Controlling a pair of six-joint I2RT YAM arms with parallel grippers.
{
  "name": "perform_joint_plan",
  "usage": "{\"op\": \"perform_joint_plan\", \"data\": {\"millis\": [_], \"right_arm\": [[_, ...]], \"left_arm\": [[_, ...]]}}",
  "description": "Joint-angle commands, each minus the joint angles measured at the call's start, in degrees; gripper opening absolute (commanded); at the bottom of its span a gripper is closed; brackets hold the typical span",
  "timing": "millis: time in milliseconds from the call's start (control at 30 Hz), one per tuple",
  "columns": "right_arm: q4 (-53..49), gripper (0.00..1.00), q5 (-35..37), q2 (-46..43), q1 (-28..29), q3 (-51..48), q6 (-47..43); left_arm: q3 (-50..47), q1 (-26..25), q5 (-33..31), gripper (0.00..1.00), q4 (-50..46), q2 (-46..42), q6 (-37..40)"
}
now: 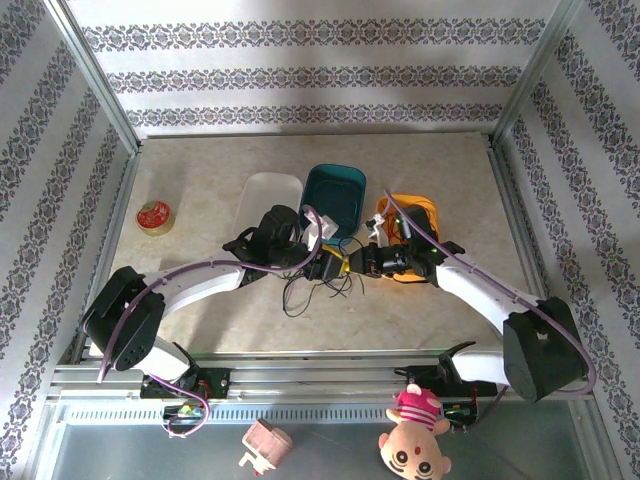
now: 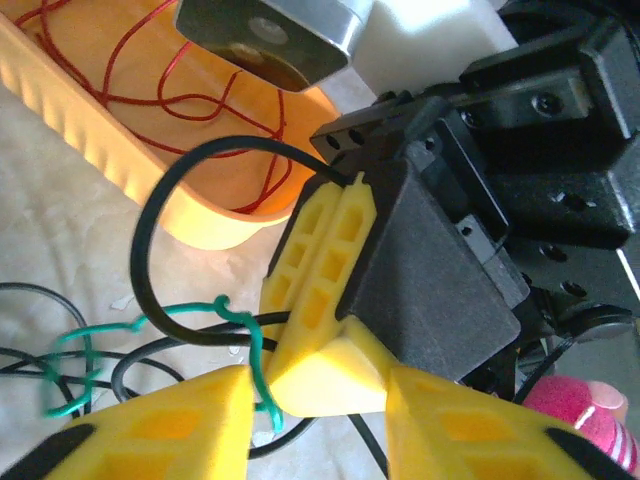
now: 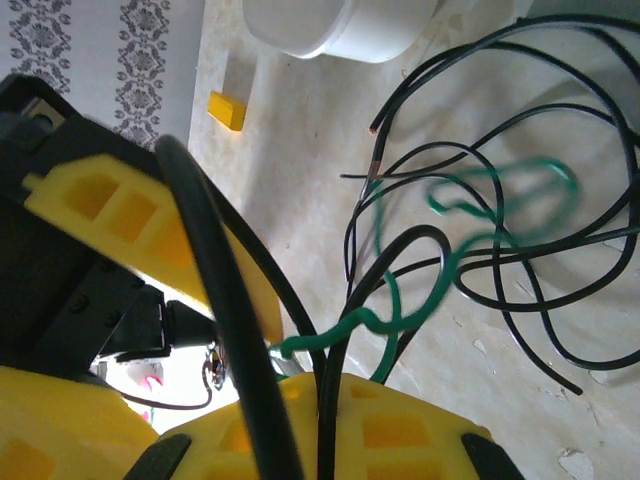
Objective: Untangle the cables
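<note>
A tangle of thin black cables (image 1: pixel 312 287) and a green wire (image 3: pixel 455 255) lies on the table just in front of both grippers. My right gripper (image 1: pixel 349 262) (image 3: pixel 335 400) is shut on a black cable (image 3: pixel 345 330) that runs between its yellow fingers. In the left wrist view that cable (image 2: pixel 160 215) arcs out of the right gripper's closed fingertips (image 2: pixel 325 290). My left gripper (image 1: pixel 329 267) (image 2: pixel 320 420) is open, its fingers either side of the right gripper's tip. The green wire (image 2: pixel 245 345) brushes its left finger (image 2: pixel 150 425). A red wire (image 2: pixel 150 85) lies coiled in the orange basket (image 2: pixel 120 165).
The orange basket (image 1: pixel 414 208), a teal bin (image 1: pixel 335 192) and a white bin (image 1: pixel 270 193) stand in a row just behind the grippers. A red tape roll (image 1: pixel 153 216) sits at the far left. A small yellow block (image 3: pixel 226 110) lies near the white bin.
</note>
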Motion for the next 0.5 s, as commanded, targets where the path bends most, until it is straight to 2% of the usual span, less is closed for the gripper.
{"op": "perform_joint_plan", "data": {"millis": [0, 100, 167, 300, 467], "right_arm": [[3.26, 0.0, -5.72, -3.38, 0.21, 0.01, 0.4], [3.4, 0.0, -5.99, -3.57, -0.07, -0.08, 0.58], [3.79, 0.0, -6.15, -3.51, -0.16, 0.0, 0.82], [4.07, 0.0, -6.8, -3.26, -0.16, 0.33, 0.93], [4.47, 0.0, -7.48, -3.25, 0.02, 0.38, 1.21]], "left_arm": [[-1.91, 1.21, -3.51, 0.27, 1.52, 0.52, -0.85], [-2.41, 1.64, -3.26, 0.18, 2.14, 0.01, -1.29], [-2.36, 1.67, -3.42, 0.18, 1.88, -0.1, -1.22], [-2.71, 1.76, -3.7, 0.4, 2.48, -0.21, -1.3], [-2.64, 1.76, -4.52, 0.43, 3.64, -0.22, -1.58]]}}
